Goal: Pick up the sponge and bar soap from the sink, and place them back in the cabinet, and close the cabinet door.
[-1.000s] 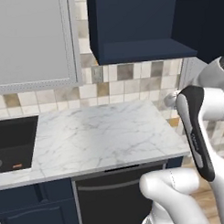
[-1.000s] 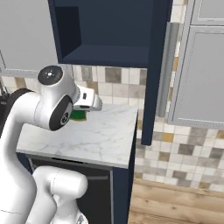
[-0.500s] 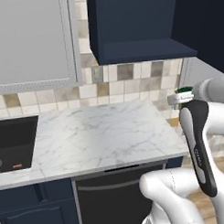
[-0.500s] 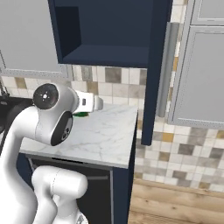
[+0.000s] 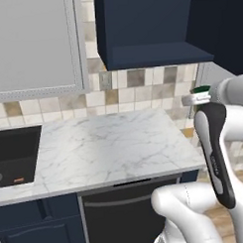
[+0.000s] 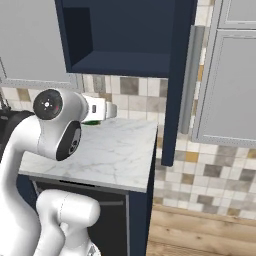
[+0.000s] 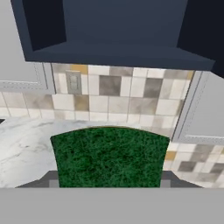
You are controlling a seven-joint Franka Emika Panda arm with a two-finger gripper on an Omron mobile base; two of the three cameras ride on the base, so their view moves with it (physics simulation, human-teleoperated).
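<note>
Pincer [image 5: 199,93] closed on the green sponge [image 7: 109,156] at right of frame, above the marble desk [image 5: 109,143], below the open navy cabinet [image 5: 150,28], soap [image 5: 18,180] in the sink [image 5: 15,154] at lower left.

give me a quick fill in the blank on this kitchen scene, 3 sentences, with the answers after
1. The gripper is shut on the ____.
2. The bar soap lies in the ____.
3. The cabinet door stands ____.

Missing words: sponge; sink; open
</note>
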